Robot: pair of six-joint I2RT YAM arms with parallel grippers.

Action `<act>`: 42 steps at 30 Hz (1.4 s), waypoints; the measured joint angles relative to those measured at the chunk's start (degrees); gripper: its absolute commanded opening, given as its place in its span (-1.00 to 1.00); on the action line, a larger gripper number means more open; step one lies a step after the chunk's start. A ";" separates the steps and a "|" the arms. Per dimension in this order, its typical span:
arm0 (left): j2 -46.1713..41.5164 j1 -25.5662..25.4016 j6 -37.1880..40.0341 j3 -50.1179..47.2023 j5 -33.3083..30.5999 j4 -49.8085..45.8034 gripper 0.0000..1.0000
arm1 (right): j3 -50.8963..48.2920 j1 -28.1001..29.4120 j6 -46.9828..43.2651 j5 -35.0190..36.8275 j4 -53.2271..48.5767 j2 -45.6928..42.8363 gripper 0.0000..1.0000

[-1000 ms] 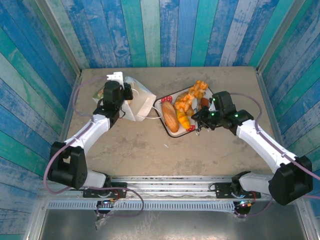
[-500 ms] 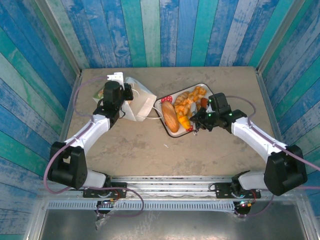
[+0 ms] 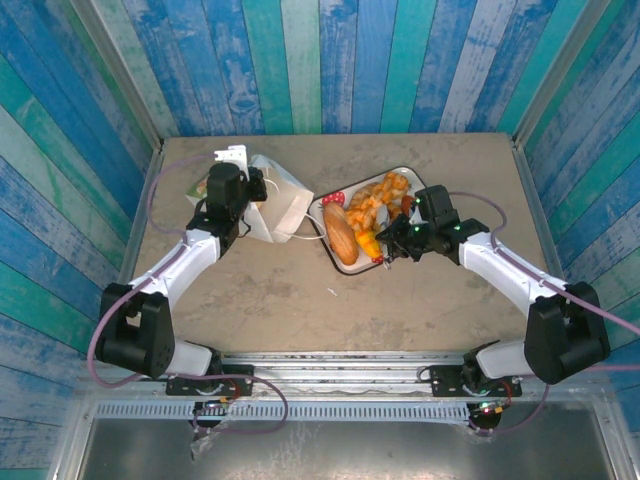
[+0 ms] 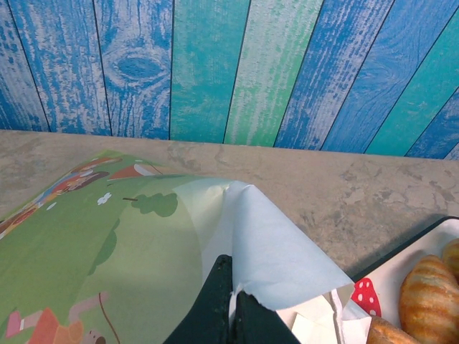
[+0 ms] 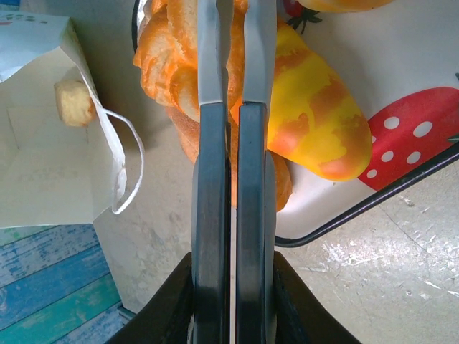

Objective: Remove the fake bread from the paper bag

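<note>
The paper bag lies on its side at the back left, mouth toward the tray. My left gripper is shut on the bag's upper paper edge, the black fingertips pinching the white flap. Fake bread rests on the tray: a tan loaf, orange croissants and a yellow-orange piece. One small tan piece sits inside the bag. My right gripper is slightly open, most likely holding something, its fingers lying over the croissants beside the yellow-orange piece.
The white strawberry-print tray with a black rim stands mid-table, right of the bag. A white cord handle hangs from the bag's mouth toward the tray. Blue-green plank walls close the table on three sides.
My right gripper has come down a little, staying slightly open. The left gripper and bag have not moved.
</note>
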 measured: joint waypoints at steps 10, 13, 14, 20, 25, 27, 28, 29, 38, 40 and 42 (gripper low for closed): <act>0.00 0.00 -0.09 0.00 0.13 0.00 -0.96 | -0.50 0.37 0.31 -0.52 0.44 0.00 -0.48; 0.00 0.00 -0.13 0.00 0.15 0.00 -0.96 | -0.61 0.42 0.37 -0.59 0.46 0.00 -0.41; 0.02 0.00 -0.13 0.00 0.15 0.00 -0.96 | -0.59 0.42 0.31 -0.59 0.46 0.00 -0.39; 0.00 0.00 -0.13 0.00 0.13 -0.02 -0.96 | -0.61 0.63 0.02 -0.59 0.33 0.00 -0.29; 0.00 0.00 -0.11 0.00 0.15 -0.02 -0.96 | -0.59 0.63 -0.68 -0.57 -0.79 -0.09 -0.30; 0.00 0.00 -0.11 0.00 0.15 -0.02 -0.96 | -0.59 0.61 -1.01 -0.55 -1.38 -0.42 -0.31; 0.00 0.00 -0.11 0.00 0.15 -0.02 -0.96 | -0.59 0.61 -1.14 -0.52 -1.70 -0.70 -0.31; 0.00 0.00 -0.11 0.00 0.15 -0.02 -0.96 | -0.59 0.63 -1.27 -0.50 -2.12 -1.09 -0.32; 0.00 0.00 -0.11 0.00 0.11 -0.02 -0.96 | -0.59 0.15 -2.73 0.24 -7.02 -6.64 -0.31; 0.00 0.00 -0.11 0.00 0.11 -0.02 -0.96 | -0.59 -0.15 -2.99 0.50 -7.98 -7.93 -0.31; 0.00 0.00 -0.09 0.00 0.11 -0.04 -0.96 | -0.59 -0.48 -3.34 0.81 -8.90 -9.09 -0.32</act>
